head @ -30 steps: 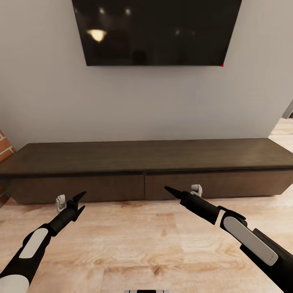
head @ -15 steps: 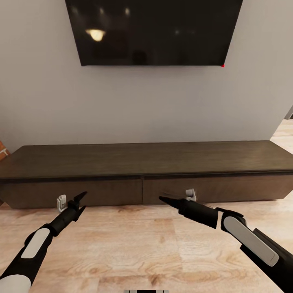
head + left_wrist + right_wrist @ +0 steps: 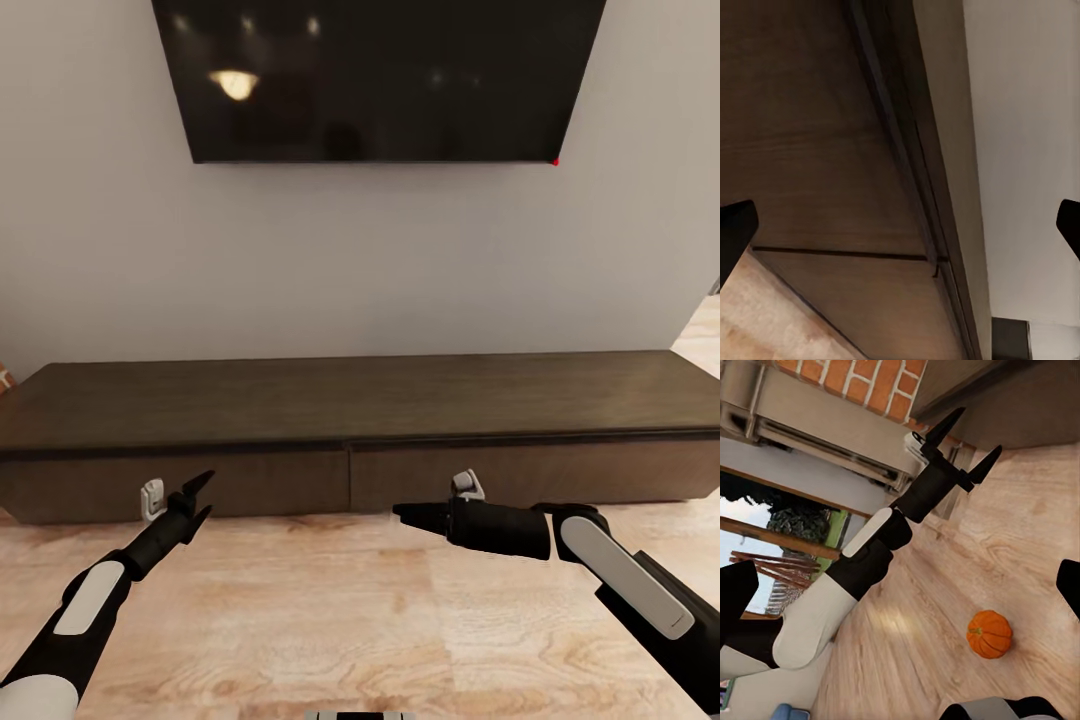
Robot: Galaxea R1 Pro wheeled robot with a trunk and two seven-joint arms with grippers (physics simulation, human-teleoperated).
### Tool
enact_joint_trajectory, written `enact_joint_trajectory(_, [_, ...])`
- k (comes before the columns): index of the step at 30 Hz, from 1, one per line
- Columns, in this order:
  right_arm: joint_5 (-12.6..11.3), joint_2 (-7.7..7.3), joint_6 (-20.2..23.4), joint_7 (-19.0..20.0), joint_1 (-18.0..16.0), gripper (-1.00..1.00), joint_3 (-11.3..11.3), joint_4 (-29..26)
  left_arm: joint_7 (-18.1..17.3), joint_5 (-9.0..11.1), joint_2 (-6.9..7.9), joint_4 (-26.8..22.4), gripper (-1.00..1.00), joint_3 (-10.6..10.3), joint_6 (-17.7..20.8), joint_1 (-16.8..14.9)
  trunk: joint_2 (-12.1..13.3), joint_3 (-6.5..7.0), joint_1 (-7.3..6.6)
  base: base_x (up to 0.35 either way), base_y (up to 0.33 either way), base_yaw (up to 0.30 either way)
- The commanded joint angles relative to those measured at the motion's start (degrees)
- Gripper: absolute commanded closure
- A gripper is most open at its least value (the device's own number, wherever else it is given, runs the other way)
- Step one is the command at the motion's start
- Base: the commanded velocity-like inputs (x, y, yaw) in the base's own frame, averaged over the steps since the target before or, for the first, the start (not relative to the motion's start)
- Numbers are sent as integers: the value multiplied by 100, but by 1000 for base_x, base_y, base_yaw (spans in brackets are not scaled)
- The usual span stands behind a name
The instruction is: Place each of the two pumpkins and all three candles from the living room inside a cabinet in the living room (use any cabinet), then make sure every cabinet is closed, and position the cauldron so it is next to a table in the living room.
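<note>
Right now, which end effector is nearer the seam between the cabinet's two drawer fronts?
Right: right end effector just beside the seam; left end effector far off leftward.

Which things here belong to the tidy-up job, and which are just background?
Job:
cabinet, drawers shut
pumpkin, on the floor
left gripper, open, empty
right gripper

Background:
television on the wall
wooden floor
brick wall

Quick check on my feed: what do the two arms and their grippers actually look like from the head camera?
Both arms are glossy black tapering tubes with an elongated white oval panel on the forearm. The left gripper ends in two slim, pointed black fingers; the right gripper ends in a narrow black tip. A small white bracket-like block sits at each wrist. No loose cables or lettering are visible.
</note>
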Motion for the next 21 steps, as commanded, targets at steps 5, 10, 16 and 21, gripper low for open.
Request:
enact_joint_trajectory(5, [8, -4, 13, 26, -6, -100, 2, 3, -2, 36, -2, 3, -100, 13, 49, -3, -2, -5, 0, 99, 0, 0])
enact_joint_trajectory(10, [8, -4, 14, 26, -6, -100, -1, 4, -1, 45, -2, 4, -100, 15, 44, -5, -2, -5, 0, 93, 0, 0])
enact_joint_trajectory(16, [8, 4, 14, 22, -6, -100, 0, 4, -2, 54, -2, 4, -100, 19, 41, -2, -2, -5, 0, 93, 0, 0])
enact_joint_trajectory(21, [8, 5, 13, 24, -6, -100, 0, 4, -2, 80, -2, 6, -100, 20, -28, -2, -2, -5, 0, 84, 0, 0])
